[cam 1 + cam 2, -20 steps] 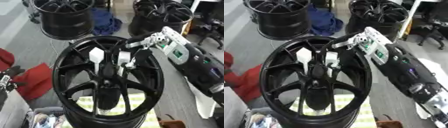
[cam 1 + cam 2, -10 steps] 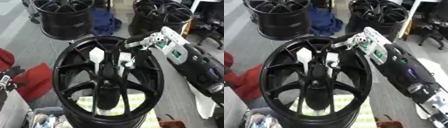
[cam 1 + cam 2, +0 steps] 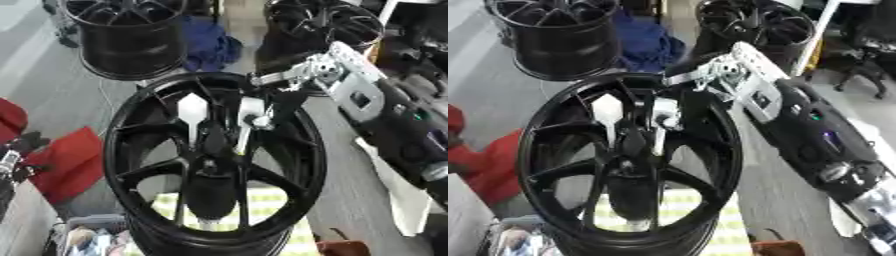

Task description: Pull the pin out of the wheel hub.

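A large black wheel hub (image 3: 214,165) is filling the middle of both eye views, lying face up with its spokes running from the rim down to a dark centre. It is sitting on a yellow-and-white checked cloth (image 3: 262,202) that is showing through the lower spoke gaps.

The right arm (image 3: 815,135), black with a silver wrist section, is coming in from the right side and reaching over the upper right rim of the hub. The right robot hand (image 3: 284,97) is hanging over the upper spokes, its dark fingers pointing down toward a white pin (image 3: 251,120). They are meeting the pin near its top and are closed round it.

That white pin is being lifted from among the upper spokes, just right of the hub's centre line, with its narrow end pointing down toward the centre. A second white piece (image 3: 192,112), with a broad pointed head and a thin stem, is standing just beside it to the left, apart from the hand.

Two more black wheels are standing on the floor farther back, one at upper left (image 3: 131,37) and one at upper right (image 3: 754,25), with a blue cloth (image 3: 649,42) bunched between them. A red object (image 3: 61,160) is lying to the left of the hub.

The left robot hand is showing at the far left edge of the left eye view only.
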`<state>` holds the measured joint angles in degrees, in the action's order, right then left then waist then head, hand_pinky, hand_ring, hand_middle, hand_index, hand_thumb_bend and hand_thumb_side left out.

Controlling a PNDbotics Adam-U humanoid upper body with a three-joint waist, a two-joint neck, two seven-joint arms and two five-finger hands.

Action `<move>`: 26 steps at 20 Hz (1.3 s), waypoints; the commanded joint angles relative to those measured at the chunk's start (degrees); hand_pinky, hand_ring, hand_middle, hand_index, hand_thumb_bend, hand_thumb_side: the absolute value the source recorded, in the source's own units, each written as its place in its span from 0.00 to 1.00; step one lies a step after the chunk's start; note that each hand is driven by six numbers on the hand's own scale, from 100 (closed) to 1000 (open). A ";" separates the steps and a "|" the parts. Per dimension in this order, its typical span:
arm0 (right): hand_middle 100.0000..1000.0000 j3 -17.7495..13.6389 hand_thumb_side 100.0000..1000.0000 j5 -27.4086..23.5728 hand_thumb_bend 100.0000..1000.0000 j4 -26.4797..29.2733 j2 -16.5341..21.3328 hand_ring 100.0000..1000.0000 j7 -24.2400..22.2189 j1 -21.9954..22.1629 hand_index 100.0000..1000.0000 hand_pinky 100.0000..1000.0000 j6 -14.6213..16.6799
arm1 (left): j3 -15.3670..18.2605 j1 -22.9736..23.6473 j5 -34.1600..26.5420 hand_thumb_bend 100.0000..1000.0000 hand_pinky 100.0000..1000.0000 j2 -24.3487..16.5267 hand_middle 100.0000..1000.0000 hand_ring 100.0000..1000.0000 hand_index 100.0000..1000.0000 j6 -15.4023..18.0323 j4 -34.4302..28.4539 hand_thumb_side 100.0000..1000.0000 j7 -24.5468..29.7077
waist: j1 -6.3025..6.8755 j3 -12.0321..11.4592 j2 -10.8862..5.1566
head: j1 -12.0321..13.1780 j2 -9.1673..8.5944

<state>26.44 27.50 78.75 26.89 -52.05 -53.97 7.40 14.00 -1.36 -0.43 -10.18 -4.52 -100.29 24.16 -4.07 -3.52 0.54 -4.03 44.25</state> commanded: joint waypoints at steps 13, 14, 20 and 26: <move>0.51 -25.13 0.34 -14.62 0.00 23.89 28.37 0.54 20.84 28.39 0.80 0.61 -8.10 | 1.05 -0.35 0.21 0.00 0.69 -1.75 0.76 1.00 0.87 0.04 -0.89 0.72 -0.93 | -0.09 2.76 -0.48 | 2.19 -0.13; 0.51 -27.57 0.34 -13.73 0.00 24.96 28.00 0.54 23.23 33.27 0.81 0.61 -8.61 | 1.18 -0.41 0.19 0.00 0.69 -1.73 0.76 1.00 0.87 0.07 -0.94 0.72 -1.05 | -0.01 2.91 -0.35 | 2.42 -0.13; 0.83 -41.95 0.51 -4.62 0.07 22.02 10.80 0.82 38.02 55.25 0.96 0.85 -15.55 | 1.76 -0.76 0.22 0.00 0.69 -1.33 0.76 1.00 0.87 0.07 -1.09 0.72 -1.67 | 0.52 3.45 0.38 | 3.42 -0.13; 0.80 -47.12 0.50 -6.05 0.03 16.57 -3.10 0.76 63.90 57.36 0.92 0.79 -18.13 | 1.74 -0.77 0.13 0.00 0.69 -1.27 0.76 1.00 0.87 0.22 -0.94 0.72 -1.77 | 1.12 3.65 0.22 | 3.42 -0.13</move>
<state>-19.60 22.25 95.63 24.27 6.90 3.93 -10.72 15.47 -1.46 -0.43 -10.64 -4.48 -100.32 22.53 -2.97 0.12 1.13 -0.62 44.26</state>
